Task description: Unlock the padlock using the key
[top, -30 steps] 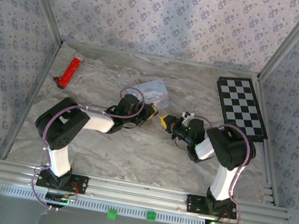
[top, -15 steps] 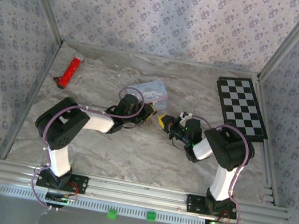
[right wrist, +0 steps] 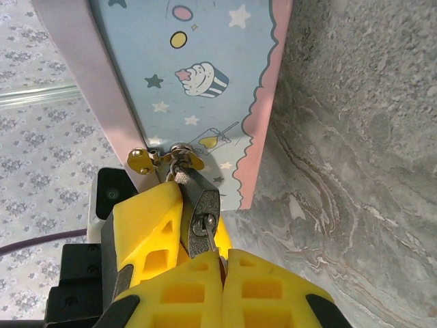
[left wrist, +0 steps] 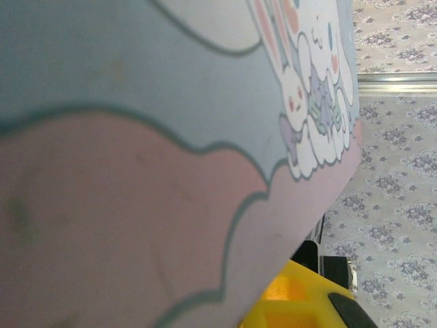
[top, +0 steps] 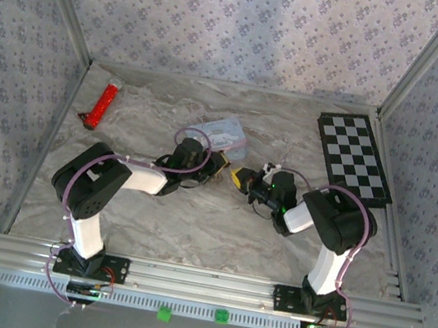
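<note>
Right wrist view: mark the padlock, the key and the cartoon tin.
padlock (right wrist: pixel 198 201): right wrist view, its dark body.
key (right wrist: pixel 214 240): right wrist view, blade just under the keyhole.
cartoon tin (right wrist: pixel 205 55): right wrist view, its blue printed face.

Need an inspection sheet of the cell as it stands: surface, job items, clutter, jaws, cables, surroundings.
Surface: grey marbled table.
Job's things: padlock hangs on the hasp of the pastel tin; key tip at its keyhole.
Clutter: red tool far left; checkerboard far right.
Grippers: right gripper jaws shut on the key; left gripper at the tin, grip unclear.
Cables: purple cables loop along both arms.
Surroundings: patterned walls, aluminium frame.
</note>
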Available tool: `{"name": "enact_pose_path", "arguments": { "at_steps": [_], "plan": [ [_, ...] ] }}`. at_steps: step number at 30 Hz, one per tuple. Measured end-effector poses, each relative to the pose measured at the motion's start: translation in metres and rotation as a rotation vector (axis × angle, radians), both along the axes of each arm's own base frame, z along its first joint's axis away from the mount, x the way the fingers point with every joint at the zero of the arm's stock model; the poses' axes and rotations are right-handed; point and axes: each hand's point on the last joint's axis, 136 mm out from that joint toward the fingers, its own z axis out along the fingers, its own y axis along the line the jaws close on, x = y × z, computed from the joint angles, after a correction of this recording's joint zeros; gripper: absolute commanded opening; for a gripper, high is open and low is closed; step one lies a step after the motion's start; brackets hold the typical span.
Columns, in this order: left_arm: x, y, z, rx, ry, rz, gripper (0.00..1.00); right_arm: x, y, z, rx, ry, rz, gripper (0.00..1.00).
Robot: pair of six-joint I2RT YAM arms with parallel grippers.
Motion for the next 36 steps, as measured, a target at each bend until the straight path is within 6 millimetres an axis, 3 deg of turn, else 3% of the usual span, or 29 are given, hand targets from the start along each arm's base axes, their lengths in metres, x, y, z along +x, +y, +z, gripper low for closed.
{"name": "enact_pose_path", "arguments": {
  "at_steps": [9,17,36],
  "plan": [
    [0.002,0.002,-0.001,0.006,-0.003,0.013,0.11,0.003,0.003,-0.002,-0.012,0.017,0.033,0.0],
    [0.001,0.007,-0.009,0.038,0.021,0.03,0.1,0.003,0.009,-0.016,0.014,0.0,0.062,0.0],
    [0.007,0.005,-0.001,0.026,-0.001,0.044,0.08,0.016,0.003,-0.008,0.065,-0.012,0.117,0.0]
  ]
}}
